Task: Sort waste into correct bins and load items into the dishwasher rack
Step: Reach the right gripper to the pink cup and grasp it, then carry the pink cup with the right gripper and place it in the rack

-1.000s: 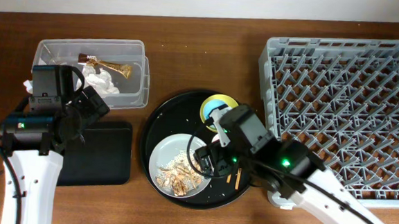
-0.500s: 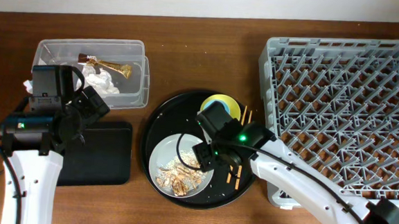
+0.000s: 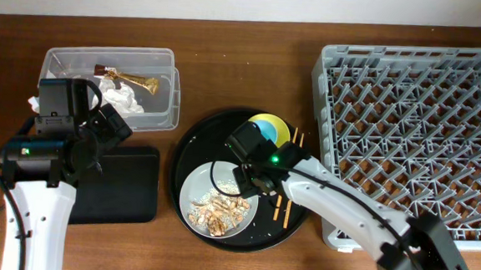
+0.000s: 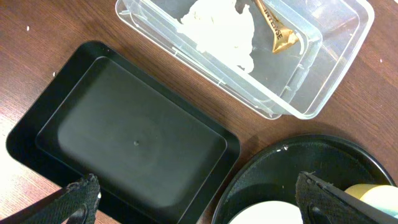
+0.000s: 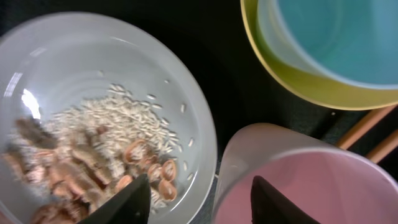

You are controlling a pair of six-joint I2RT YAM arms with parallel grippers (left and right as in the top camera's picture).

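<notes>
Right tool (image 5: 202,200) hangs half open, with the rim of the pale grey round plate (image 5: 93,62) holding beige-brown food scraps (image 5: 74,171) and the wall of the pink cup (image 5: 311,186) both between its fingers (image 5: 134,202). Seemingly a pickup begins; next, centre on one rim and close. Left tool (image 4: 199,208) hovers open-fingered.

We see a wood-grain worktop (image 4: 37,37) with low sheen, a clear glossy plastic tub (image 4: 336,68) holding crumpled paper tissue (image 4: 217,25) and a shiny gold wrapper (image 4: 277,31), and a smooth satin black tray (image 4: 130,143). We read the rack (image 3: 409,120) as matt grey plastic; plate (image 5: 81,56) smooth and glossy, pink cup (image 5: 311,186) satin, chopsticks (image 5: 367,127) bare wood.
</notes>
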